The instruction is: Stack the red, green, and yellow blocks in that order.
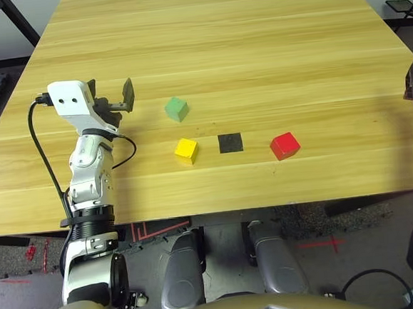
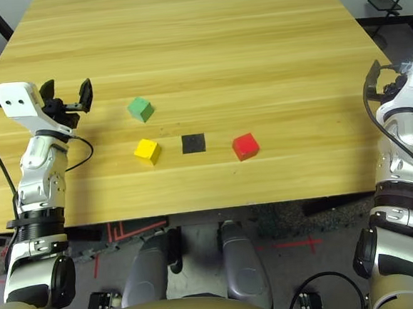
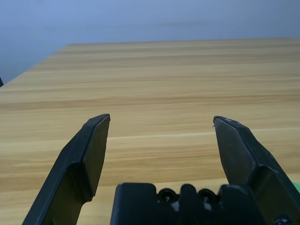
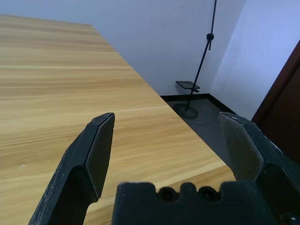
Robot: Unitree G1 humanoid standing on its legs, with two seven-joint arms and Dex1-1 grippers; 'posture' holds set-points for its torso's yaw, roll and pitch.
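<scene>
Stacking is judged unstarted: the red block (image 1: pixel 285 146) is placed near right of the black patch (image 1: pixel 230 143), the yellow block (image 1: pixel 187 151) left, the green block (image 1: pixel 177 109) far left. Left gripper (image 3: pixel 161 117) and right gripper (image 4: pixel 167 115) are fully opened, empty. The red block should be approached first.

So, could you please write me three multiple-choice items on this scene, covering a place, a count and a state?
1. Which block is nearest the right arm?
A) green B) yellow C) red

2. How many blocks lie on the table?
A) two B) three C) five

3. How is the left pincer?
A) open, empty B) shut C) gripping a block

Key:
1 C: the red block lies right of the black square.
2 B: red, green block, yellow block.
3 A: the left pincer has its fingers apart, nothing between.
</scene>
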